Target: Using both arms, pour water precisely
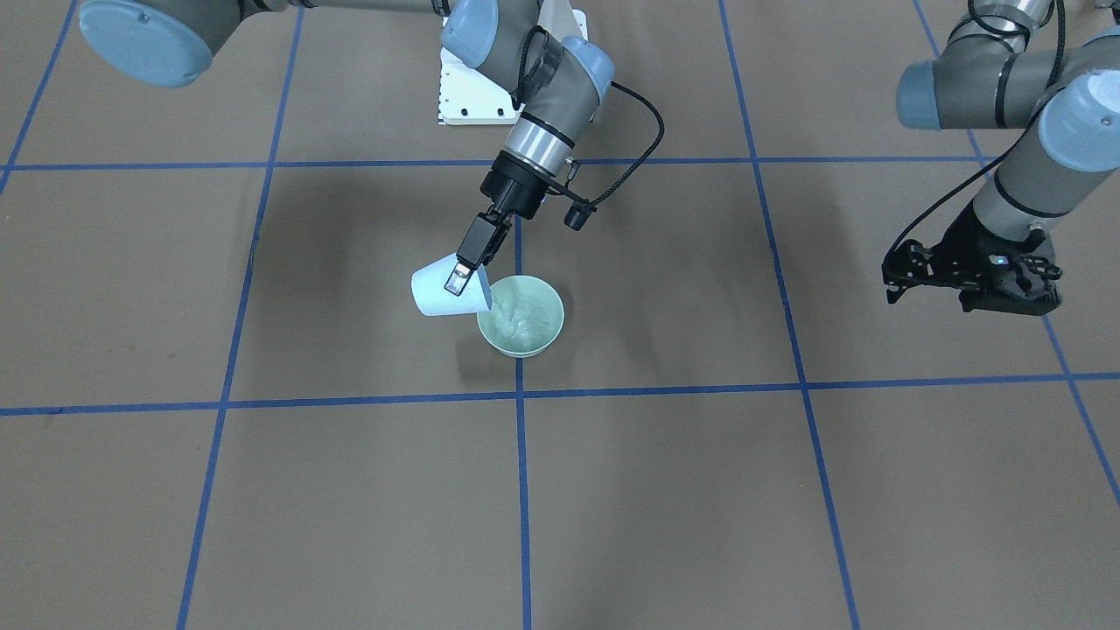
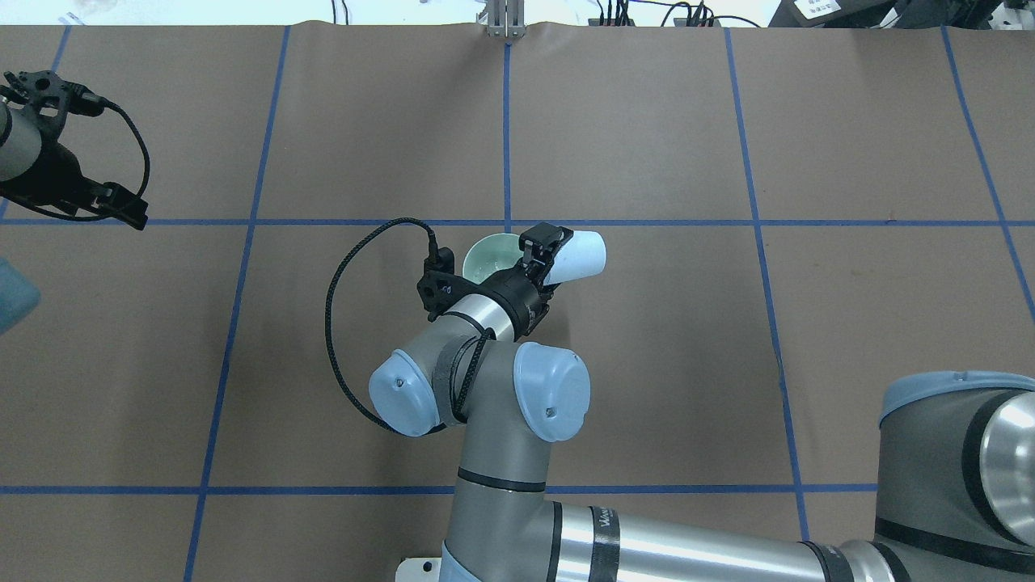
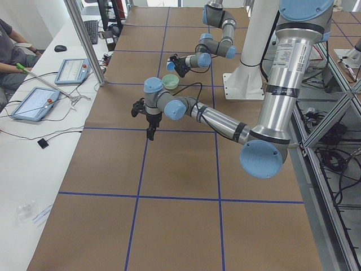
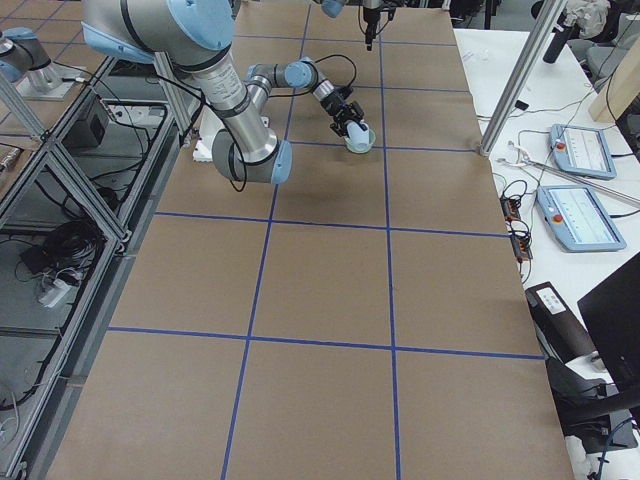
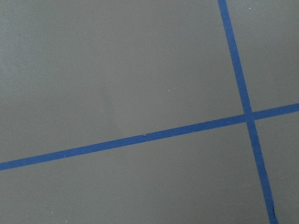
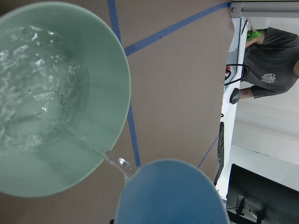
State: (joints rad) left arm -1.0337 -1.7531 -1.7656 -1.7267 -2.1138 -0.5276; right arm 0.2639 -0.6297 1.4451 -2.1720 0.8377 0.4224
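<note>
Two arms share the table, but only one is working. The right arm (image 1: 560, 96) reaches to the centre, and the right gripper (image 1: 464, 267) holds a pale blue cup (image 1: 437, 289) across its body, both fingers outside. The cup is tipped steeply, its lip just above the edge of a mint-green bowl (image 1: 544, 337).

Progress: the pour appears to be under way. Water (image 6: 37, 88) already pools in the bowl, rippled and glinting white, and in the right wrist view a thin clear thread runs from the cup's lip over the bowl's rim. How much remains in the cup cannot be seen. Finishing the pour, righting the cup and setting it down are probably what is left.

The left arm (image 1: 1050, 149) hangs well apart with the left gripper (image 1: 980, 284) carrying nothing. Whether its fingers are spread or pressed together cannot be told.

Materials: the cup is a smooth, matte, tapered cone, probably thin plastic or paper. The bowl is round and smooth-walled with an even rim, and looks rigid. The table (image 1: 700, 490) has a flat brown matte surface, gridded with blue tape lines (image 1: 522, 490).
</note>
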